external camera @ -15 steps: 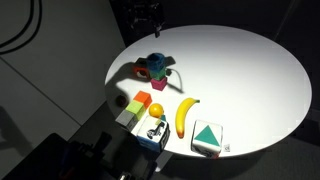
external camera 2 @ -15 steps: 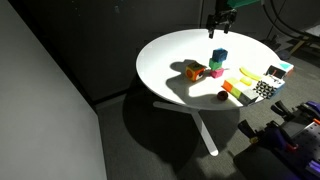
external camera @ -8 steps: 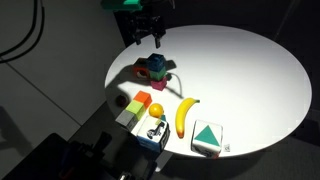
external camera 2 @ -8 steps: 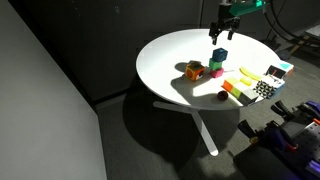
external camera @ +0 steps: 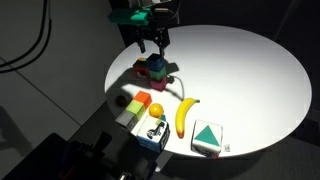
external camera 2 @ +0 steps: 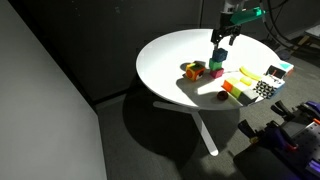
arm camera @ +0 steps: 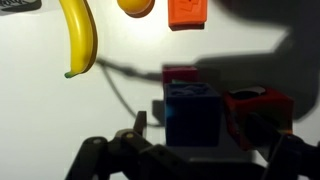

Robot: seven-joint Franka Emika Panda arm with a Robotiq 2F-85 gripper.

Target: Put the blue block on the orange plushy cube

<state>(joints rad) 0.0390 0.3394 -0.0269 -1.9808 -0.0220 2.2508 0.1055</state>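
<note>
The blue block [external camera: 155, 61] sits on top of a small cluster of red and green blocks [external camera: 150, 73] on the round white table [external camera: 240, 70]. It also shows in the other exterior view [external camera 2: 219, 56] and in the wrist view [arm camera: 192, 112]. My gripper [external camera: 151, 44] is open, just above the blue block, with one finger on each side of it in the wrist view [arm camera: 197, 135]. The orange plushy cube [external camera: 156, 109] lies apart, nearer the table's edge, and shows at the top of the wrist view [arm camera: 187, 10].
A banana [external camera: 185, 115] and an orange-yellow ball [external camera: 142, 98] lie beside the orange cube. A white box with a green triangle [external camera: 207, 138] and a blue-and-white box [external camera: 153, 133] stand at the table's edge. A red block [arm camera: 258, 108] stands on the table just beside the blue block's stack, not touching it.
My gripper has come down and forward from the table's far edge to just over the blue block. The blocks have not moved.
</note>
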